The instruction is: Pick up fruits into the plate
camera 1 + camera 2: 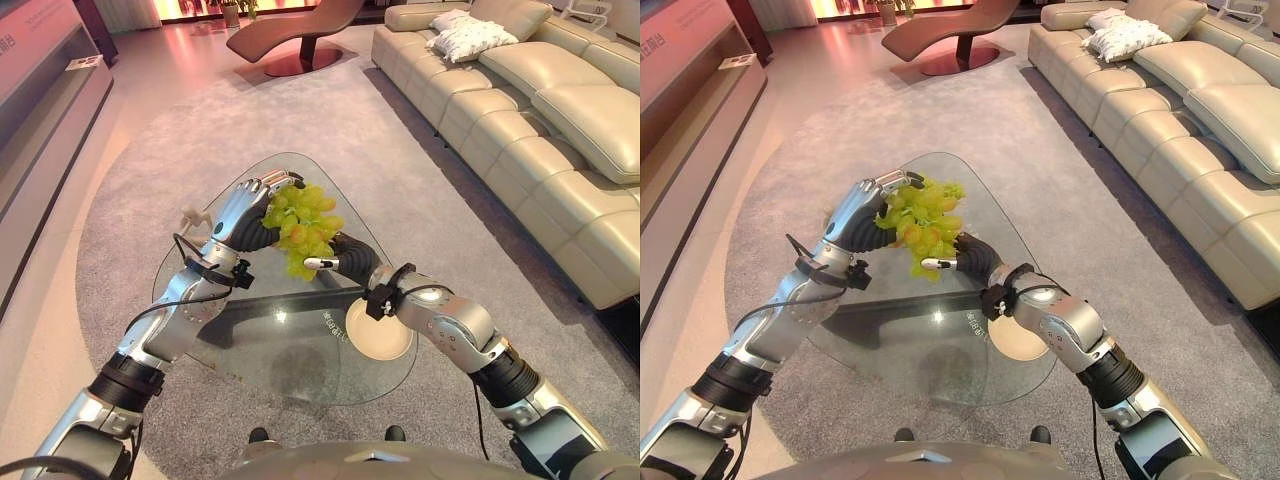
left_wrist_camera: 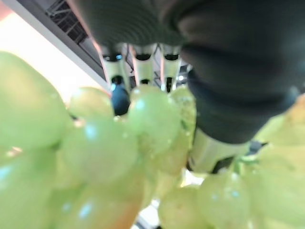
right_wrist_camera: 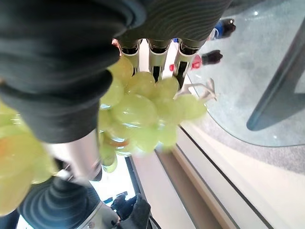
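Note:
A bunch of green grapes (image 1: 300, 228) hangs in the air over the middle of the glass table (image 1: 290, 375). My left hand (image 1: 240, 218) comes in from the left, and its fingers (image 2: 143, 71) curl over the top of the bunch. From the right, my right hand (image 1: 352, 257) closes on the bunch's lower side, grapes (image 3: 138, 112) sitting between its thumb and fingers (image 3: 157, 50). A round cream plate (image 1: 385, 342) lies on the glass near the table's front right, below my right forearm. It has nothing on it where it shows.
The triangular glass table stands on a grey carpet (image 1: 430, 190). A beige sofa (image 1: 560, 120) runs along the right. A brown lounge chair (image 1: 295, 35) stands at the back, and a low cabinet (image 1: 40, 100) lines the left wall.

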### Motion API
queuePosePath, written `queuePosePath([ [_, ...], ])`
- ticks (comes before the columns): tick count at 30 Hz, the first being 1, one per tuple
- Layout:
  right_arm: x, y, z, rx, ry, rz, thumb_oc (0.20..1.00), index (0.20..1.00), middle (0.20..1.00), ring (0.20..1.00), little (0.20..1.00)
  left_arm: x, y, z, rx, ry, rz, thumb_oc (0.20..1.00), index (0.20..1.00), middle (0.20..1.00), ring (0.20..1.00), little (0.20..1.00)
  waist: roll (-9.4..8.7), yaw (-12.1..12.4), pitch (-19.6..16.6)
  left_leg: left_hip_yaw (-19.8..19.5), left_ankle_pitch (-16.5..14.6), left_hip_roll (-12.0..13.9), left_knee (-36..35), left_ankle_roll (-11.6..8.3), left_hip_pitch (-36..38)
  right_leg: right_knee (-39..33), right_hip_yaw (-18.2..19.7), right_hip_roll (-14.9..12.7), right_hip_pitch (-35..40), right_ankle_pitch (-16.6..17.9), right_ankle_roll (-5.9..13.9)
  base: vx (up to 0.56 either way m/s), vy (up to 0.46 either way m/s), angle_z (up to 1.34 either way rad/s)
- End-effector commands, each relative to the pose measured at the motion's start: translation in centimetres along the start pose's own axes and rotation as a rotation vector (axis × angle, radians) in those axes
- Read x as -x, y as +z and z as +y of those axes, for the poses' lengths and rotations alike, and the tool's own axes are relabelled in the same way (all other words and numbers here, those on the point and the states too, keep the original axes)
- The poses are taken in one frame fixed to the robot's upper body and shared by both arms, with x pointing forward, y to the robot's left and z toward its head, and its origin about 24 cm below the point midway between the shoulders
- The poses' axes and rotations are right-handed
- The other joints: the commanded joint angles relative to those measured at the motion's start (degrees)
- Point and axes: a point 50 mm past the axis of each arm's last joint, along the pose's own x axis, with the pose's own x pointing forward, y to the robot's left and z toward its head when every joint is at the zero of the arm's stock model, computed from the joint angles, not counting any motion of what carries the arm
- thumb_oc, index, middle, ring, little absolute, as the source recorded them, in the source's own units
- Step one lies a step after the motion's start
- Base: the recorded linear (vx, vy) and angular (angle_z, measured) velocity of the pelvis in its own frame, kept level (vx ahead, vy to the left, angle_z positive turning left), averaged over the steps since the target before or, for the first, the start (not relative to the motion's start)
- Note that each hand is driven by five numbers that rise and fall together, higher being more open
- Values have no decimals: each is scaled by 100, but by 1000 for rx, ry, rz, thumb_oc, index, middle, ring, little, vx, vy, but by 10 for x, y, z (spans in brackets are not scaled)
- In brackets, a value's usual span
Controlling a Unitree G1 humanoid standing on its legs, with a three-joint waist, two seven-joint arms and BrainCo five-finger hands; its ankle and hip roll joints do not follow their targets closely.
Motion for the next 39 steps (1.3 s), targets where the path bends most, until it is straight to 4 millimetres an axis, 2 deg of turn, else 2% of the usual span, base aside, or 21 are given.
queuePosePath([
  [1,-3,44,28,18,133,-237,200,200,200,200,200,-12,25,29,55,77,-192,200,200,200,200,200,-206,-52,-45,9,-401,-28,113,135,81,170,-218,-364,242,-202,111,0,0,0],
  [10,4,43,22,22,109,-251,200,200,200,200,200,4,16,41,102,46,-171,200,200,200,200,200,-161,-44,-52,15,-386,-40,104,136,68,156,-193,-376,219,-184,110,0,0,0],
  [22,5,46,17,13,98,-273,200,200,200,200,200,9,3,54,162,20,-126,200,200,200,200,200,-114,-82,-103,38,-358,-42,90,124,63,142,-168,-381,200,-175,97,0,0,0],
  [23,5,46,17,16,98,-278,200,200,200,200,200,10,2,54,174,8,-123,542,542,542,542,542,-110,-83,-105,38,-354,-42,93,123,60,147,-164,-381,196,-177,96,0,0,0],
  [24,5,46,17,16,98,-279,200,200,200,200,200,10,2,54,178,3,-123,542,542,542,542,542,-108,-84,-106,37,-354,-41,94,122,58,150,-163,-381,193,-179,96,0,0,0],
  [25,6,47,18,17,99,-282,200,200,200,200,200,10,2,53,183,-17,-124,1000,1000,1000,1000,1000,-101,-85,-107,40,-352,-38,99,119,55,160,-160,-382,188,-183,96,0,0,0],
  [29,7,50,18,29,105,-286,200,200,200,200,200,8,1,52,183,-71,-111,1000,1000,1000,1000,1000,-65,-112,-111,70,-343,-38,110,117,55,186,-153,-386,174,-202,106,0,0,0],
  [30,4,54,21,29,104,-288,200,200,200,200,200,-7,10,48,180,-99,-122,1000,1000,1000,1000,1000,-57,-125,-126,70,-351,-42,121,124,61,209,-149,-387,177,-226,115,0,0,0],
  [31,3,55,21,29,102,-290,200,200,200,200,200,-9,11,48,179,-102,-123,1000,1000,1000,1000,1000,-58,-120,-120,69,-353,-42,123,126,63,212,-147,-387,179,-230,114,3,-4,3],
  [34,-11,68,30,27,107,-301,200,200,200,200,200,-44,31,38,155,-197,-118,1000,1000,1000,1000,1000,-69,-163,-154,71,-369,-50,116,150,83,225,-143,-364,194,-248,108,0,0,0],
  [39,-19,79,40,36,102,-315,200,200,200,200,200,-65,40,29,124,-279,-88,1000,1000,1000,1000,1000,-72,-219,-153,73,-382,-59,107,165,94,208,-90,-327,202,-261,108,0,0,0],
])
